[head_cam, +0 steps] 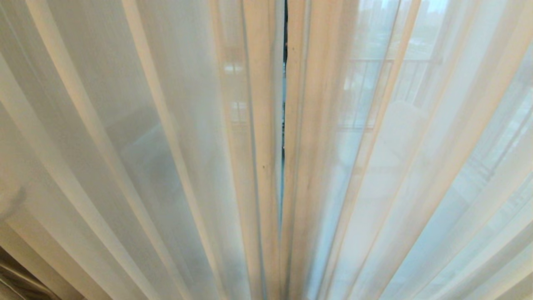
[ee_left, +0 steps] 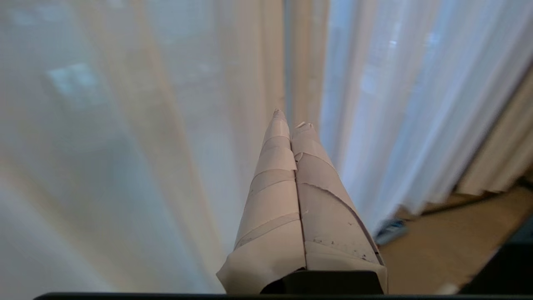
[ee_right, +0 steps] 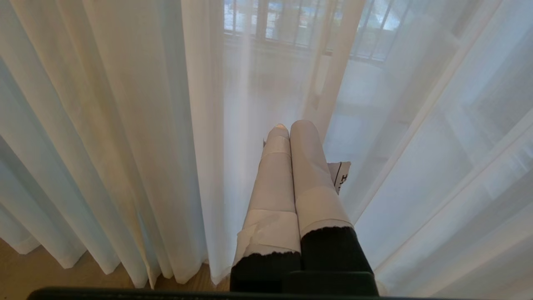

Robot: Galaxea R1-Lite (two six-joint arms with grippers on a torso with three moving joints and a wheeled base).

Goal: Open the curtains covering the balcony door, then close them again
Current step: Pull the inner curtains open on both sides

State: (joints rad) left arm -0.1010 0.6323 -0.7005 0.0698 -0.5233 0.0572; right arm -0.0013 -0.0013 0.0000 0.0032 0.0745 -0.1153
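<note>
Curtains (head_cam: pixel 175 158) hung drawn in front of me, the two sheer panels meeting at a thin dark slit mid-view; balcony railing showed faintly through them. I judged the opening step not yet begun, with both opening and closing left to do. Left gripper (ee_left: pixel 291 121) had its taped fingers pressed together, empty, aimed at the seam. Right gripper (ee_right: pixel 291 127) was likewise closed, empty, near the sheer.
</note>
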